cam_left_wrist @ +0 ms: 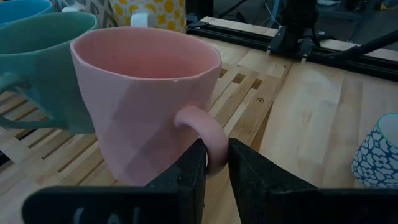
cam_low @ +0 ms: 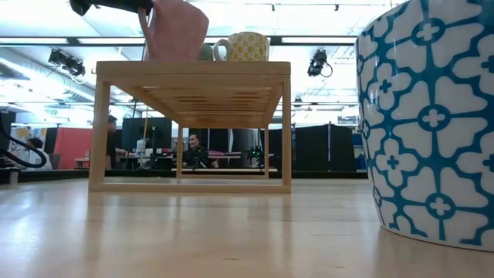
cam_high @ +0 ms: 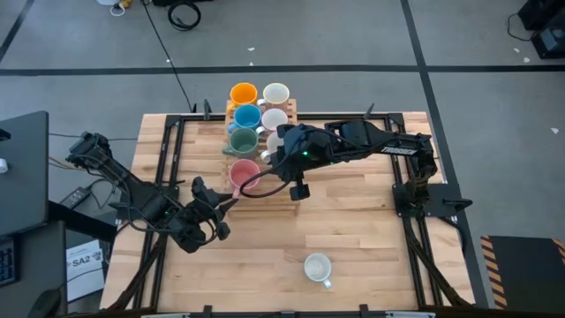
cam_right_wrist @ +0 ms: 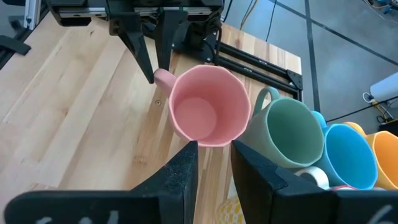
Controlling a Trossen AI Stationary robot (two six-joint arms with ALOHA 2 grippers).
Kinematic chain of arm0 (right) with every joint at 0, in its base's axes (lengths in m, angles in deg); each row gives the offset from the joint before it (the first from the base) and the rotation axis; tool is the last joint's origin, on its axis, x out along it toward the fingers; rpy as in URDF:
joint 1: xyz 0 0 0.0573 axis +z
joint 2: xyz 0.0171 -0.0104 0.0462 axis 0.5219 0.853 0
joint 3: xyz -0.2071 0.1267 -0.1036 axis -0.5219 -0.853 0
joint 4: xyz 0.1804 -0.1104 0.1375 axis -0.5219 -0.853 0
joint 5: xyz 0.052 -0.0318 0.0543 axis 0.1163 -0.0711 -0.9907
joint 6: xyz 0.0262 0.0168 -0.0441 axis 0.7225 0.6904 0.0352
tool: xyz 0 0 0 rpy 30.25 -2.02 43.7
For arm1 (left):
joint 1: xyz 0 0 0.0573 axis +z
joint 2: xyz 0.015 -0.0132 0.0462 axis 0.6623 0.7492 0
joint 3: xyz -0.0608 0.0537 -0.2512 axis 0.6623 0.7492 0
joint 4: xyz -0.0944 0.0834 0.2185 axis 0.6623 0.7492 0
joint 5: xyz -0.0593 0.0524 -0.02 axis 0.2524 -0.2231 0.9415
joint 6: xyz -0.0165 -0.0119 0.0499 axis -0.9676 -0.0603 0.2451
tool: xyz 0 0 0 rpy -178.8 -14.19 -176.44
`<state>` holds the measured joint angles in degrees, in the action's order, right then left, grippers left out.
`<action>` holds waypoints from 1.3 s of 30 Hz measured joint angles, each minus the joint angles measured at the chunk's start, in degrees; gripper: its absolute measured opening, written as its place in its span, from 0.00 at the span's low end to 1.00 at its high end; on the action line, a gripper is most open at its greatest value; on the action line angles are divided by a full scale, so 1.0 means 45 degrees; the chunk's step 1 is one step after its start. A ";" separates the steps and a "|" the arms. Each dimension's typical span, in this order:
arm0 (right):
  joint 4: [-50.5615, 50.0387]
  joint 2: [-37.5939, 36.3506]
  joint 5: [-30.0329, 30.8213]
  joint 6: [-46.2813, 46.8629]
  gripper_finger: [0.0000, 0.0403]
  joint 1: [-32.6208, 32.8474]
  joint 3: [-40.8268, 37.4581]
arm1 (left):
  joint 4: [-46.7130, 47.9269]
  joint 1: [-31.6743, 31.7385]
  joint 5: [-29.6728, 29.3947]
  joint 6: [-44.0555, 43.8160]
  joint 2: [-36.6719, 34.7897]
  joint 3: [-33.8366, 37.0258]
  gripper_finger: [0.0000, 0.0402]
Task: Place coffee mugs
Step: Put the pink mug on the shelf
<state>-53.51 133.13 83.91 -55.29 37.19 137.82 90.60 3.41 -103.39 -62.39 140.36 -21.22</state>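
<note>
Between the left fingers point(cam_left_wrist: 211, 180), pinched thin, the pink mug's point(cam_left_wrist: 146, 102) handle could slip, tipping it against the green mug point(cam_left_wrist: 40, 68).

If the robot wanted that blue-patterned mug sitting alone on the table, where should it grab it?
Probably by the handle. The patterned mug stands upright and alone on the table, its handle pointing toward the front edge, so a gripper could come from that side. The left gripper holds the pink mug the same way.
</note>
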 joint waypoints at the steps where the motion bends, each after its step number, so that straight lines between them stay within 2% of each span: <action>1: 0.0001 0.0000 0.0000 -0.0002 0.25 0.0000 0.0000 | 0.0001 0.0000 -0.0002 0.0000 0.0000 0.0004 0.17; 6: 0.0003 0.0004 -0.0004 0.0000 0.25 0.0000 0.0000 | 0.0007 0.0000 -0.0005 0.0000 0.0000 0.0000 0.19; 17: 0.0003 0.0005 -0.0005 -0.0002 0.25 0.0000 0.0000 | 0.0014 0.0000 0.0021 0.0308 0.0000 0.0000 0.31; 26: 0.0008 0.0005 -0.0108 -0.0005 0.25 0.0000 -0.0005 | 0.0096 -0.0015 0.1390 0.1122 -0.0039 -0.0276 0.31; 31: 0.0066 0.0115 -0.1145 0.0000 0.25 -0.0025 -0.0007 | 0.2002 -0.0015 0.1942 0.1059 -0.0052 -0.1245 0.30; 39: 0.1863 0.0121 -0.1230 0.0000 0.25 -0.0203 -0.1628 | 0.5438 0.0178 0.1998 0.1006 -0.0058 -0.2030 0.29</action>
<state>-45.13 133.68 78.37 -55.29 36.28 130.50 115.07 4.21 -94.40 -57.86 140.10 -30.35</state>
